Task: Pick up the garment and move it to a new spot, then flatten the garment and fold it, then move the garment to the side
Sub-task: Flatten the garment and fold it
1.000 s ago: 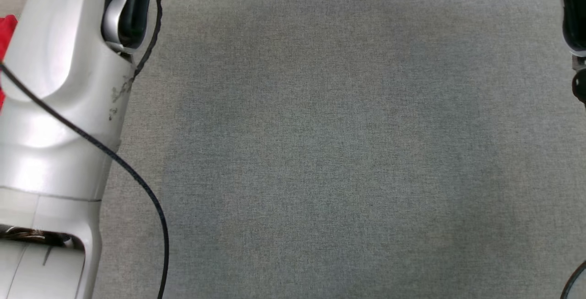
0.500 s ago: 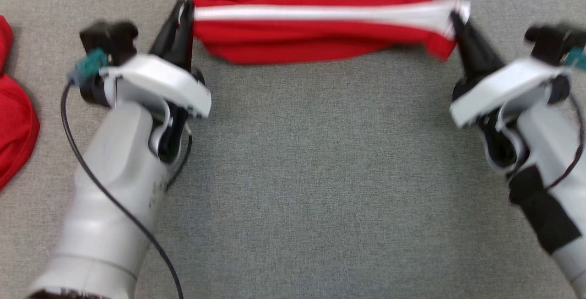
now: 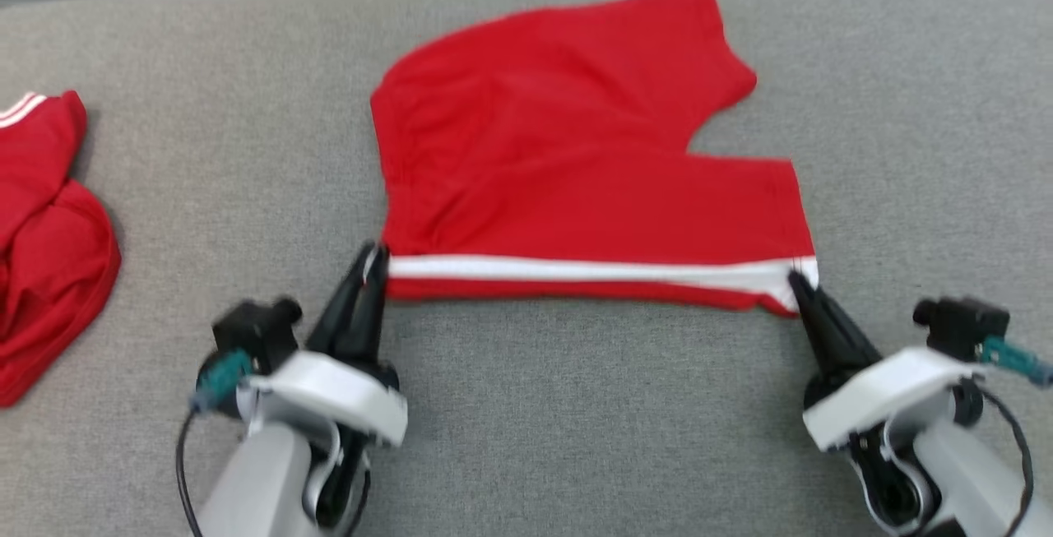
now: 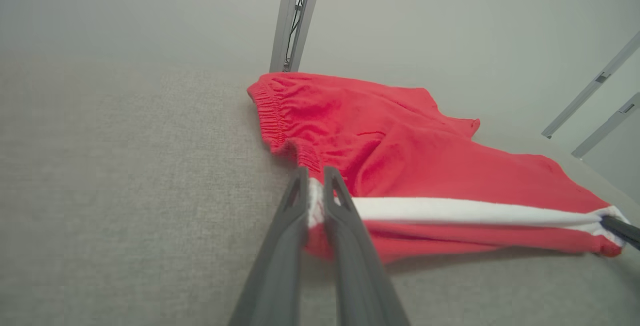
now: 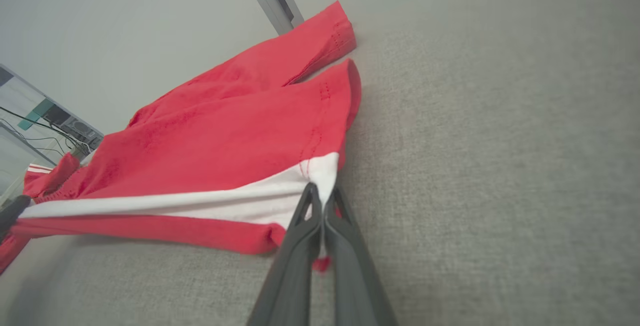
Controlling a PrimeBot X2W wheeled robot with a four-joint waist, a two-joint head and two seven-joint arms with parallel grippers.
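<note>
Scanning left to right, we see a crumpled red cloth pile (image 3: 45, 257) at the far left of the grey fabric-covered tabletop (image 3: 206, 159). Our left gripper (image 3: 372, 257) is clamped on the waistband end of the red shorts with a white side stripe (image 3: 576, 167), which lie spread mid-table. Our right gripper (image 3: 796, 280) pinches the stripe's hem end.

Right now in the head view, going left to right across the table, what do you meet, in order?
crumpled red garment → left hand → red shorts, pinched at both near corners by the two hands → right hand
</note>
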